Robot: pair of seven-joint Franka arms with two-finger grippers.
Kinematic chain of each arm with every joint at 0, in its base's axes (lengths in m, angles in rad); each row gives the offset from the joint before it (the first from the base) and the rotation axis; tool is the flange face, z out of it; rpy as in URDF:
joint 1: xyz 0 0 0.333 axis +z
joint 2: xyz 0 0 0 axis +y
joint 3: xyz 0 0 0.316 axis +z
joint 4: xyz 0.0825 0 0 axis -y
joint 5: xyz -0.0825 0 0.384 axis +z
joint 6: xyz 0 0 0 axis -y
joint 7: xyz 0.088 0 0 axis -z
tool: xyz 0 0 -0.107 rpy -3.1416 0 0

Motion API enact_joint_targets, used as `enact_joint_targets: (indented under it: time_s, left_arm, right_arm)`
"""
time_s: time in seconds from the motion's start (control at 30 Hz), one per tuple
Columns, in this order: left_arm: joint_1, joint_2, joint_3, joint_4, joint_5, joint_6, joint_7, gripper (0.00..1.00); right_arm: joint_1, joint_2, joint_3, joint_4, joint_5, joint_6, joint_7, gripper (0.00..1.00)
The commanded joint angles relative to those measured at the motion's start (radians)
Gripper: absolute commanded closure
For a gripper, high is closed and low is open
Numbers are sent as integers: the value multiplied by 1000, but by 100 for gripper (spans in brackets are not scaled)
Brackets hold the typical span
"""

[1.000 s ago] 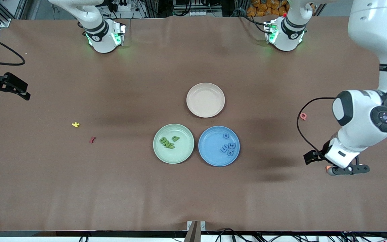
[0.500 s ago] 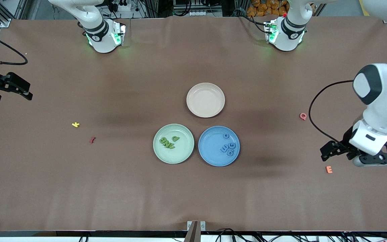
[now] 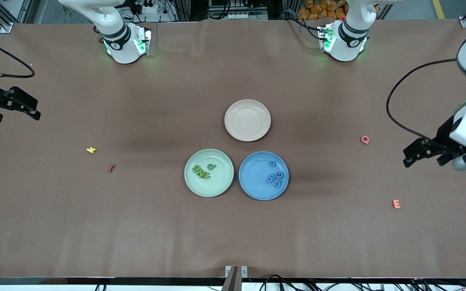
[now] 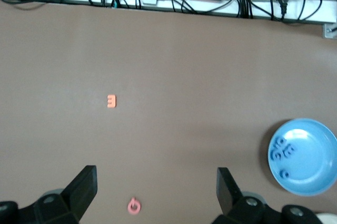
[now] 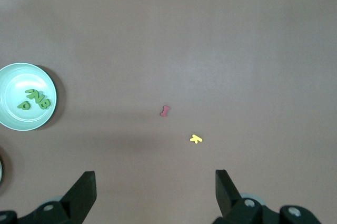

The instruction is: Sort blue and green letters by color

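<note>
Readable marks are the letter pieces themselves.

- Small pink foam letter: reads "Q", lying on the brown table toward the left arm's end.
- Small orange foam letter: reads "E", at about 5 o'clock of the pink piece.
- Green letters in the pale green round plate: "N", "B" and "D" can be made out.
- Blue letters in the blue round plate: an "O" and a "G" readable; the others unclear.
- Small yellow letter: looks like "K".
</note>
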State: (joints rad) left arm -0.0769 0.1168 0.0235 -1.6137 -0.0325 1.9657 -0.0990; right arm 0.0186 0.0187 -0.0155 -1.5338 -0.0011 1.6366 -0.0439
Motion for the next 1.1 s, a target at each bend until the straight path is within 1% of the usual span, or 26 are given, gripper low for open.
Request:
enact_joint_targets:
  time_s: [0.0, 0.23, 0.5, 0.7, 0.93, 1.07]
  left_arm:
    - [6, -69, -7, -3, -17, -102, 19, 0]
    - [9, -115, -4, 41, -17, -232, 19, 0]
    - [9, -161, -2, 37, -17, -323, 27, 0]
    - [9, -175, -7, 31, -15, -390, 35, 0]
    - [9, -175, -5, 29, -15, -418, 36, 0]
    - [9, -174, -10, 31, -15, -464, 36, 0]
  right_arm:
    - [-3, 0, -1, 9, 0, -9, 10, 0]
    - [-3, 1, -3, 8, 0, -7, 10, 0]
    - [-3, 3, -3, 8, -3, -7, 10, 0]
    - [-3, 4, -3, 8, -5, -6, 10, 0]
    - [-6, 6, -3, 8, -5, -4, 9, 0]
    - [-6, 6, -3, 8, -5, -4, 9, 0]
